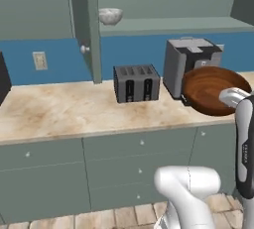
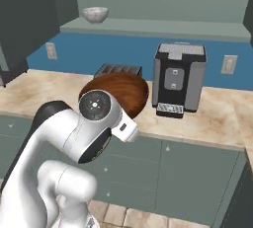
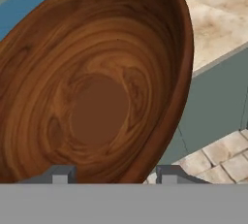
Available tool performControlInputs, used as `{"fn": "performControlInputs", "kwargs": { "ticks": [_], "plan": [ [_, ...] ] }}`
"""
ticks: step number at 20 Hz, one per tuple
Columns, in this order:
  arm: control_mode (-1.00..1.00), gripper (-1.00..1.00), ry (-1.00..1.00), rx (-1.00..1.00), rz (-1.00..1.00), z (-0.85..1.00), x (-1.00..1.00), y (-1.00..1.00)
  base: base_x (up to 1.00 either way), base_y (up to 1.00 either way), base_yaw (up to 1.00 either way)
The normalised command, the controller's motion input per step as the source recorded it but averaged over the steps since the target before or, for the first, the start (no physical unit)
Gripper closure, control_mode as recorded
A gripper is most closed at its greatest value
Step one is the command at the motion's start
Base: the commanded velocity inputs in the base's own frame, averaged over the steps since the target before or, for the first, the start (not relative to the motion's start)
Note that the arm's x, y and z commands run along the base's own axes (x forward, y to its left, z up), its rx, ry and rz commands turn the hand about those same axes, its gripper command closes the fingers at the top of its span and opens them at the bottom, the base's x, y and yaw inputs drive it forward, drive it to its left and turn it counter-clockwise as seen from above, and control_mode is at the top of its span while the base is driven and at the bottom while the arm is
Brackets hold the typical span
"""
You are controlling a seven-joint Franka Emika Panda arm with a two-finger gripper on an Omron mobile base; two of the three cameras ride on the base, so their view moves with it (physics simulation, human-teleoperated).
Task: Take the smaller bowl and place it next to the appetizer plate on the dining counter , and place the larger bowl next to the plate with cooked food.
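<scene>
The larger bowl point(image 1: 213, 89), glossy reddish-brown wood, hangs tilted on edge in front of the coffee machine, above the counter's front part. It shows again in the right base view point(image 2: 123, 91), just past my arm's wrist. My gripper point(image 3: 116, 175) is shut on its rim, and the bowl's inside point(image 3: 97, 97) faces the hand camera. The smaller bowl point(image 1: 110, 16), grey-white and marbled, stands upright on the high cabinet shelf point(image 2: 95, 14). Both plates and the dining counter are out of view.
A dark toaster point(image 1: 136, 83) and a grey coffee machine point(image 1: 191, 64) stand on the beige kitchen counter point(image 1: 64, 109) against the blue wall. An open cabinet door point(image 1: 87, 25) hangs down left of the shelf. Tiled floor lies below the drawers.
</scene>
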Motion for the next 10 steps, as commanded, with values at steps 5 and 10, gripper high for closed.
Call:
{"fn": "performControlInputs", "kwargs": {
  "ticks": [5, 10],
  "plan": [
    [1.00, 1.00, 0.00, 0.00, 0.00, 0.00, 0.00, 0.00, 0.00, 0.79, 0.29],
    [1.00, 1.00, 0.00, 0.00, 0.00, 0.00, 0.00, 0.00, -0.02, 0.53, 0.42]
  ]
}}
